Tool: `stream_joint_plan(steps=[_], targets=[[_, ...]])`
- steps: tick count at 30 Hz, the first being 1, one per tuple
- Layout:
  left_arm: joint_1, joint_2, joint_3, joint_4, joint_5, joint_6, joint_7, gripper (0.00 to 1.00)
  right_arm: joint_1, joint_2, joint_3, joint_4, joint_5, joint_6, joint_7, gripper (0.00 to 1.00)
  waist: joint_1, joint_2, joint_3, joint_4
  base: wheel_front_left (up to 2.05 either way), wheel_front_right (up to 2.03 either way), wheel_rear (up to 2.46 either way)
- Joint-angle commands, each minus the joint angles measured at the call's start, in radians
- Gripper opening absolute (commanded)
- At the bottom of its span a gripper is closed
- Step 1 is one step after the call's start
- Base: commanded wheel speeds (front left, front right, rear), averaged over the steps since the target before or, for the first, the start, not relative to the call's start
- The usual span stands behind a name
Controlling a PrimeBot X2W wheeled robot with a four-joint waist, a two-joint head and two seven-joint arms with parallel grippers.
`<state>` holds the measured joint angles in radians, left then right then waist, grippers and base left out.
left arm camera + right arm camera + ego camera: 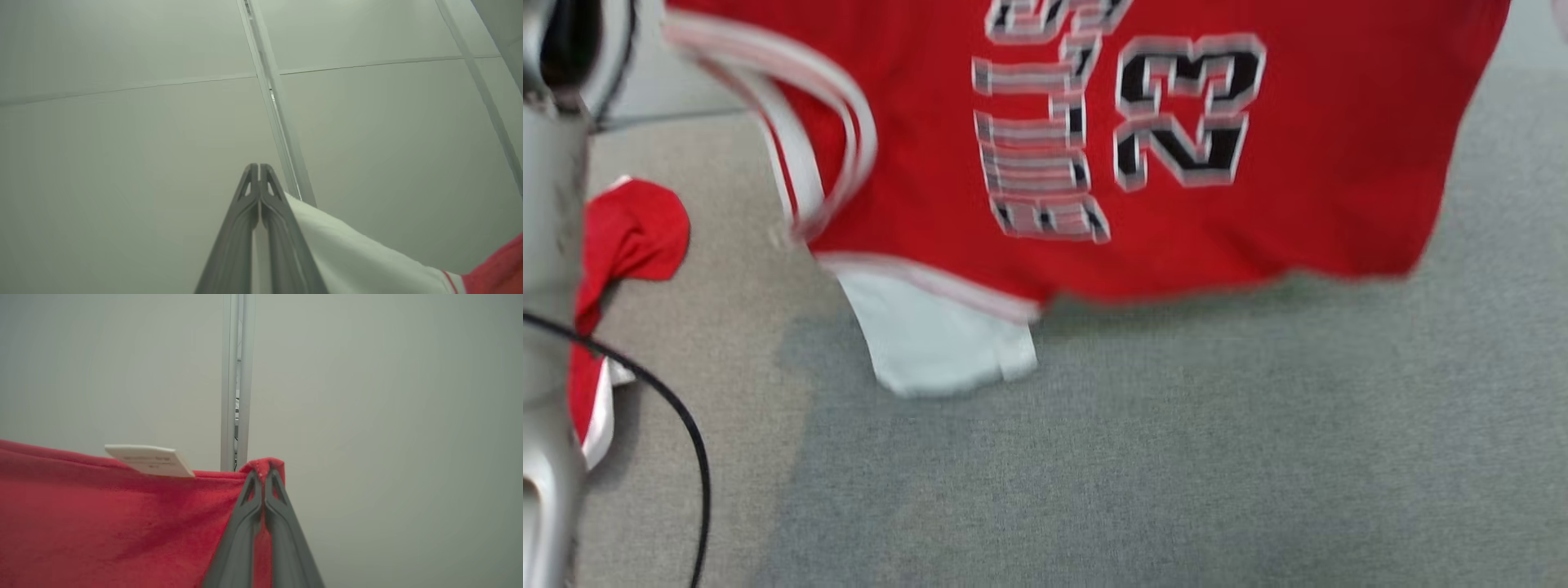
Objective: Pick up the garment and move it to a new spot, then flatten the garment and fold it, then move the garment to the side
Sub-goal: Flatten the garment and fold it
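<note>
Right gripper point(264, 470): 2 fingers clamped together on a red hem corner of the garment point(1258, 229), just beside its white label point(149, 460). Left gripper point(259, 165): fingers together, pinching the garment's white trim. Garment hangs spread, lettering outward, above the grey surface point(1176, 457).

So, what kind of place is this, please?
Probably an indoor lab or test booth: plain pale wall panels joined by metal strips, a grey felt-like work surface, and a red jersey hanging over it.
</note>
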<state>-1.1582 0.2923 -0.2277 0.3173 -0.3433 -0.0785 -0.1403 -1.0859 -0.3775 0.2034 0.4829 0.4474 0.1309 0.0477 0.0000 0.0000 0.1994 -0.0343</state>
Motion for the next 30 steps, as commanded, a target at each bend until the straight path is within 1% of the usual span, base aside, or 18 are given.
stream_joint_plan(steps=[1,4,7,8,10,13,15,17,19,22,24,25,27,30], targets=[[-0.049,0.006,-0.009,0.035,0.026,-0.002,-0.023,0.00,-0.046,0.006,0.001,0.035,-0.019,0.000,-0.022,0.00,0.0000,0.0000,0.106,0.008,0.00,0.00,0.00],[-0.200,-0.003,-0.046,0.162,0.104,-0.005,-0.098,0.00,-0.197,0.035,0.000,0.166,-0.084,0.000,-0.114,0.00,0.0000,0.0000,0.191,0.019,0.00,0.00,0.00],[-0.332,-0.016,-0.052,0.256,0.155,0.011,-0.123,0.00,-0.329,0.068,-0.002,0.293,-0.140,0.000,-0.203,0.00,0.0000,0.0000,0.259,0.025,0.00,0.00,0.00],[-0.381,-0.024,-0.048,0.243,0.170,0.013,-0.125,0.00,-0.381,0.072,-0.007,0.324,-0.158,0.000,-0.232,0.00,0.0000,0.0000,0.289,0.027,0.00,0.00,0.00],[-0.418,-0.035,-0.042,0.194,0.209,0.024,-0.125,0.00,-0.452,0.082,-0.018,0.378,-0.205,0.000,-0.281,0.00,0.0000,0.0000,0.339,0.027,0.00,0.00,0.00],[-0.438,-0.041,-0.034,0.109,0.247,0.018,-0.123,0.00,-0.517,0.100,-0.043,0.429,-0.261,0.000,-0.309,0.00,0.0000,0.0000,0.410,0.032,0.00,0.00,0.00],[-0.413,-0.058,-0.030,0.070,0.249,0.006,-0.123,0.00,-0.539,0.097,-0.067,0.426,-0.291,0.000,-0.316,0.00,0.0000,0.0000,0.447,0.043,0.00,0.00,0.00],[-0.376,-0.072,-0.027,0.042,0.250,-0.006,-0.123,0.00,-0.518,0.101,-0.089,0.404,-0.318,0.000,-0.316,0.00,0.0000,0.0000,0.477,0.053,0.00,0.00,0.00],[-0.320,-0.081,-0.017,0.009,0.246,-0.014,-0.123,0.00,-0.465,0.111,-0.107,0.396,-0.329,0.000,-0.314,0.00,0.0000,0.0000,0.493,0.060,0.00,0.00,0.00],[-0.221,-0.097,0.008,-0.037,0.229,-0.024,-0.124,0.00,-0.398,0.112,-0.120,0.375,-0.340,0.000,-0.314,0.00,0.0000,0.0000,0.498,0.067,0.00,0.00,0.00],[-0.150,-0.104,0.022,-0.074,0.219,-0.034,-0.124,0.00,-0.339,0.109,-0.133,0.359,-0.329,0.000,-0.314,0.00,0.0000,0.0000,0.491,0.070,0.00,0.00,0.00],[-0.150,-0.104,0.022,-0.074,0.219,-0.034,-0.124,0.00,-0.339,0.109,-0.133,0.359,-0.329,0.000,-0.314,0.00,0.0000,0.0000,0.491,0.070,0.00,0.00,0.00],[-0.058,-0.116,0.033,-0.117,0.208,-0.041,-0.124,0.00,-0.267,0.102,-0.144,0.337,-0.314,0.000,-0.314,0.00,0.0000,0.0000,0.474,0.072,0.00,0.00,0.00],[0.086,-0.117,0.059,-0.188,0.194,-0.046,-0.124,0.00,-0.161,0.102,-0.147,0.287,-0.292,0.000,-0.314,0.00,0.0000,0.0000,0.433,0.067,0.00,0.00,0.00]])
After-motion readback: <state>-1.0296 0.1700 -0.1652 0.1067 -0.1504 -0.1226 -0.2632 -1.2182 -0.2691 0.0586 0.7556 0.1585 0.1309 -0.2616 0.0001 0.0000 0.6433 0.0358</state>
